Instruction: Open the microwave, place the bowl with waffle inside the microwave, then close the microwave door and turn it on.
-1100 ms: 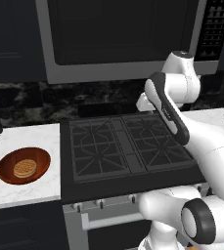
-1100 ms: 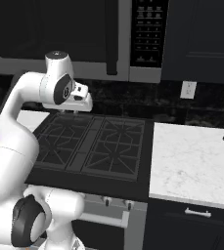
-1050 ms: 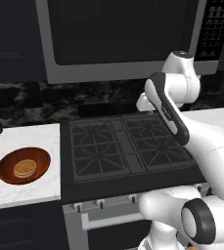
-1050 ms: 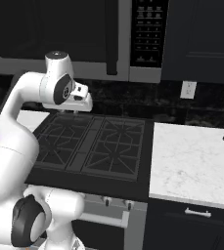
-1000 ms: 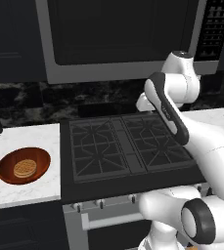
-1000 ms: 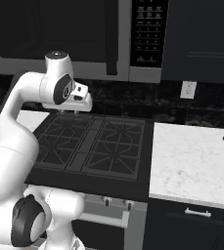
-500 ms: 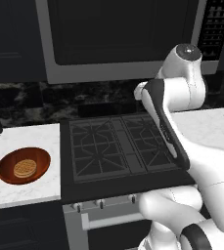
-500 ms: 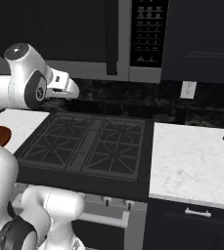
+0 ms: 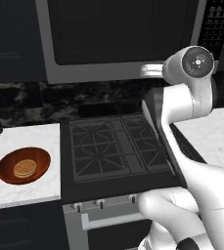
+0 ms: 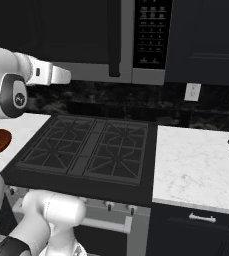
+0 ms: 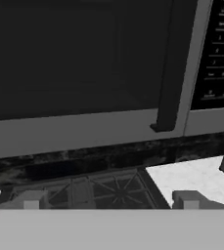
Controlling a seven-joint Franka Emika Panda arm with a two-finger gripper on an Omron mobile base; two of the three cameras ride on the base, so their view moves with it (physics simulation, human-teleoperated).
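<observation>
still lining up on the handle; microwave door (image 11: 84,73) shut, nothing grabbed yet

from here i'd say the step is opening the microwave (image 9: 123,39), so i want the claw (image 11: 108,199) brought up and square to the dark vertical handle (image 11: 166,68) at the door's right edge, catch it low, and pull out in an arc with the hinge instead of straight back; claw's holding nothing, fingertips (image 11: 30,199) set well apart, so wide; door is flat dark glass in a smooth grey frame, button panel (image 11: 216,53) just right of it; the bowl (image 9: 23,165), glossy reddish-brown and shallow, sits on the white marbled surface (image 9: 20,190) left of the black stove (image 9: 116,146); the waffle (image 9: 24,168), round and golden, lies in it.
</observation>
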